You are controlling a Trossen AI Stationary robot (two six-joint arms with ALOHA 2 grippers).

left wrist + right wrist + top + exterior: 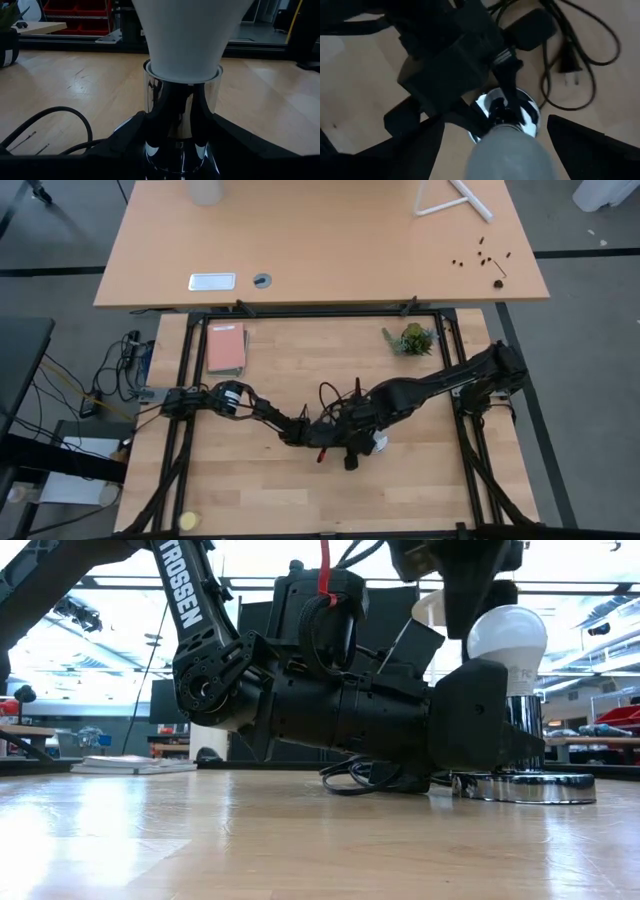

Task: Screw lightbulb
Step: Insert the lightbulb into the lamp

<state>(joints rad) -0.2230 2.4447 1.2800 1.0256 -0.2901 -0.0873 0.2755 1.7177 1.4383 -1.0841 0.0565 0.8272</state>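
Note:
The white lightbulb point(507, 635) stands upright with its base in the chrome socket's neck point(522, 730). The socket's round silvery disc point(525, 786) rests on the wooden table. My left gripper point(181, 142) reaches in level near the tabletop and is shut on that neck, just below the bulb point(192, 35). My right gripper point(512, 142) hangs above the bulb point(510, 157), pointing down. It is open, with one finger on each side of the bulb and not touching it. In the low view it shows dark above the bulb point(470, 585). My left gripper pinches the socket's chrome neck point(182, 112) between its two fingers point(127, 137), one on each side, below the rim where the bulb sits. The fingers come in level, low over the table. The socket stands upright with its disc on the table.
The socket's black cord and plug point(570, 67) lie looped on the table beside the socket. A pink book point(226, 348) and a small potted plant point(412, 338) sit near the far edge. A small yellow thing point(188, 522) lies at the near left. A second table point(320, 240) stands beyond.

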